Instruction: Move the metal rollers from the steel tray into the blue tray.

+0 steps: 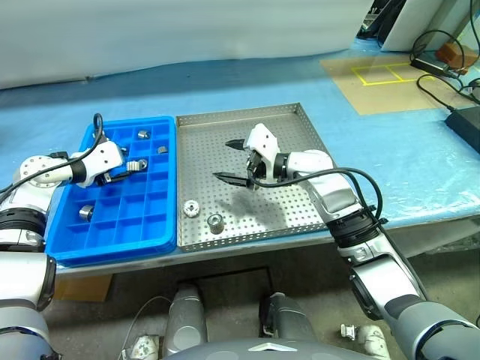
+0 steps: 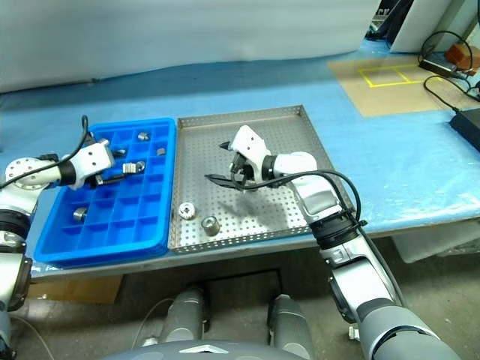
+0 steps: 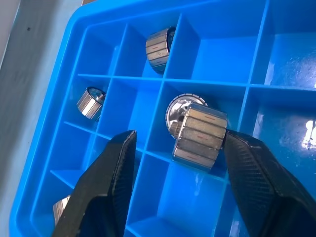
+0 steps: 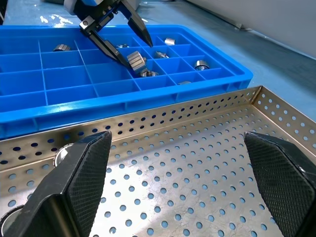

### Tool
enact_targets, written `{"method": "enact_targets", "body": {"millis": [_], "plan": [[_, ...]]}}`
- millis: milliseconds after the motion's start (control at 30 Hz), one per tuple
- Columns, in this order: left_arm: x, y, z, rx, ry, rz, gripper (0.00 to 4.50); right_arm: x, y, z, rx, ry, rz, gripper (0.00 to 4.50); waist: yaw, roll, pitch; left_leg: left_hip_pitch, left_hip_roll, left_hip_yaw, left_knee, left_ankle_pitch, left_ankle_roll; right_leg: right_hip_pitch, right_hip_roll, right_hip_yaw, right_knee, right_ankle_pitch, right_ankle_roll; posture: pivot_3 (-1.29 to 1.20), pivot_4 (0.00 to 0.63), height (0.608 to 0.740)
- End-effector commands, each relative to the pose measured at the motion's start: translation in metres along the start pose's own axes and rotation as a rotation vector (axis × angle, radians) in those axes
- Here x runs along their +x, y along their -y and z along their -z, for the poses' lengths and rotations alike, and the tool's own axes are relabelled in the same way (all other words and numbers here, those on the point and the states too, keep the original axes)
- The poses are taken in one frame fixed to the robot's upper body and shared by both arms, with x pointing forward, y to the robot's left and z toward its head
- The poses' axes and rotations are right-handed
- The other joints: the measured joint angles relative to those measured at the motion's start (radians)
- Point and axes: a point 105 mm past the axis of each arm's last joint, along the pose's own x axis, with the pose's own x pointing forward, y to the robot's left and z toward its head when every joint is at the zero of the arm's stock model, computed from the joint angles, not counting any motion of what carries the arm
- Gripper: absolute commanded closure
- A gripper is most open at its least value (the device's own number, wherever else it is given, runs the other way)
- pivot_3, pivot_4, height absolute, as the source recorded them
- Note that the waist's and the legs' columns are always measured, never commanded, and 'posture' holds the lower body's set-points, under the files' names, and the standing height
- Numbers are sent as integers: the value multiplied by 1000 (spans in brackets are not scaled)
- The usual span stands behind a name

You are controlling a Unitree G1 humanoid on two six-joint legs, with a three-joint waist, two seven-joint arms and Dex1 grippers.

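My left gripper (image 1: 129,169) hovers over the blue tray (image 1: 112,253). Its fingers stand apart. One metal roller (image 3: 200,136) leans tilted against one finger (image 3: 256,177), and a gap shows between it and the other finger. Other rollers lie in compartments (image 3: 159,47) (image 3: 90,102) (image 1: 87,212). My right gripper (image 1: 230,160) is wide open with nothing in it, low over the middle of the steel tray (image 1: 292,127). Two rollers (image 1: 191,208) (image 1: 216,223) rest near that tray's front left corner.
Both trays sit side by side, touching, on a table under blue sheeting, close to its front edge. Far right there is a brown board with yellow tape (image 1: 382,75), black cables and a black box (image 1: 466,120).
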Motion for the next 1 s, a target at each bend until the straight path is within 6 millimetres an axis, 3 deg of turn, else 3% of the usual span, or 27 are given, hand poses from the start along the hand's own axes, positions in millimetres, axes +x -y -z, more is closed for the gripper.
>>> {"method": "enact_targets", "body": {"millis": [33,67,267,400,900,1000], "plan": [[1,7,3,-22,-1,18,2227,-1,1,-13,-39,37,12,0,0,0,0,0,0,0,0,0,0,0,0,0,0,0,-1,-43,150,740],[1,5,2,-30,7,6,2465,-1,1,-13,-40,38,13,0,0,0,0,0,0,0,0,0,0,0,0,0,0,1,-1,-42,150,740],[1,6,1,-52,15,8,2465,-1,2,-13,-39,41,16,0,0,0,0,-1,0,0,0,0,0,0,0,0,-1,1,-2,-42,150,740],[-2,3,1,-58,18,-3,3315,0,2,-13,-38,40,17,0,0,0,0,-1,0,0,-1,0,0,-1,0,0,-2,1,-2,-42,150,740],[-3,-5,-4,-62,38,-39,3346,1,2,-12,-41,40,18,0,0,0,0,-1,0,0,-1,0,0,-1,0,0,-1,1,-2,-34,150,740],[-3,-15,-7,-62,41,-103,3346,1,3,-12,-42,39,17,0,0,0,0,-1,0,0,-1,0,0,-1,0,0,-1,1,-2,-34,150,740]]}}
